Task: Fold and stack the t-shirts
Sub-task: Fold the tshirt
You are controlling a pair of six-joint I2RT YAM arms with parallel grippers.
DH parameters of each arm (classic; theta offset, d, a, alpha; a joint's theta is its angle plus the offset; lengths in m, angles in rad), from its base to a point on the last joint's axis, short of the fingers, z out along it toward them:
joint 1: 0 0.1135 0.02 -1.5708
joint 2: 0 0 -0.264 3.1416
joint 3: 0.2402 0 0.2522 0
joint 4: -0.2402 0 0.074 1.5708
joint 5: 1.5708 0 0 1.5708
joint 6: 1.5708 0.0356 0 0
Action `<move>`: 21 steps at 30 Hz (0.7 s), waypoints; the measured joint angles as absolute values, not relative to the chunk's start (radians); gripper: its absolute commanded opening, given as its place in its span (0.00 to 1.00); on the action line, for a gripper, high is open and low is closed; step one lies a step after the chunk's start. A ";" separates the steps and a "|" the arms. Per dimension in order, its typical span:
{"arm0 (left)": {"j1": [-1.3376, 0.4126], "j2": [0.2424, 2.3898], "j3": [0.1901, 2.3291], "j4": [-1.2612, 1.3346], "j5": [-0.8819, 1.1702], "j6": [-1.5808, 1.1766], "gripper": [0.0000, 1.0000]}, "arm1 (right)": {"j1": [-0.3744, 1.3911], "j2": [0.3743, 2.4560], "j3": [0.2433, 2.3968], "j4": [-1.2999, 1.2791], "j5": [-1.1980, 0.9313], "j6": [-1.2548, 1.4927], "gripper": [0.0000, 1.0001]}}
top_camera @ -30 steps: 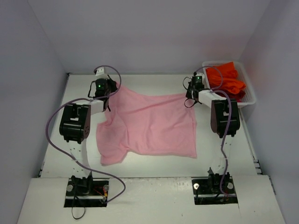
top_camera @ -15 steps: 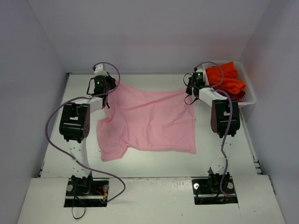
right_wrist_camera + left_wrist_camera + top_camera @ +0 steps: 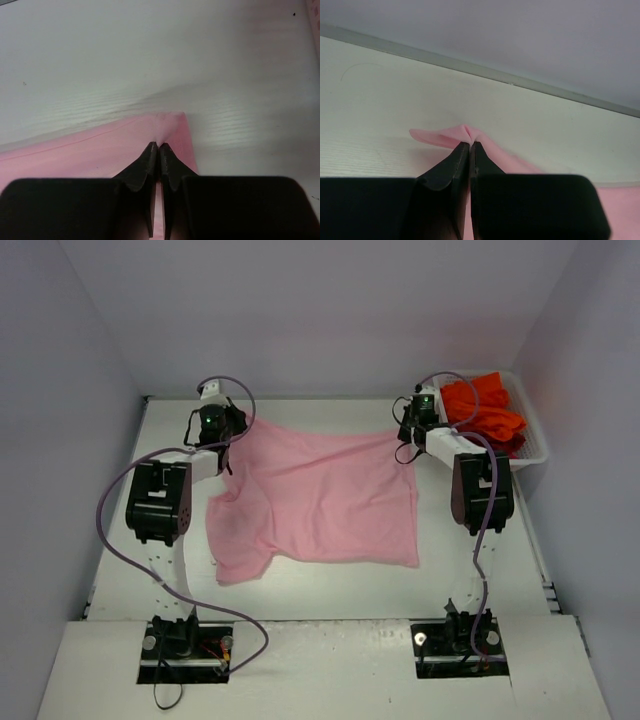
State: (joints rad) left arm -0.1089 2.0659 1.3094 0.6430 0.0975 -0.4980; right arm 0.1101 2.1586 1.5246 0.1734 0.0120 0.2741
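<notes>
The pink t-shirt point(image 3: 320, 500) lies spread on the white table point(image 3: 330, 590). Its far left corner is pinched in the left gripper point(image 3: 470, 145), its far right corner in the right gripper point(image 3: 158, 146). Beyond that right corner, orange-red t-shirts point(image 3: 485, 410) heap in a white basket point(image 3: 538, 432).

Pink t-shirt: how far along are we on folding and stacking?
Done: the pink t-shirt lies spread on the table, unfolded. In hand: the left gripper and right gripper each pinch a far corner of it. Left: every fold, then the orange-red t-shirts heaped in the basket.
</notes>
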 measured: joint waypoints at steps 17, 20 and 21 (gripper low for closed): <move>-0.109 1.892 1.203 0.666 0.115 -0.508 0.00 | 0.110 2.058 1.496 0.168 0.010 0.259 0.00; -0.109 1.850 1.176 0.671 0.116 -0.511 0.00 | 0.110 2.012 1.477 0.168 0.010 0.260 0.00; -0.109 1.837 1.168 0.673 0.116 -0.513 0.00 | 0.110 1.998 1.468 0.168 0.006 0.260 0.00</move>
State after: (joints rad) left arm -0.1089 1.8366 1.1675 0.6727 0.1162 -0.5129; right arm 0.1101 1.9976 1.4681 0.1684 0.0059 0.2600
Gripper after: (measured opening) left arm 0.006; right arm 0.008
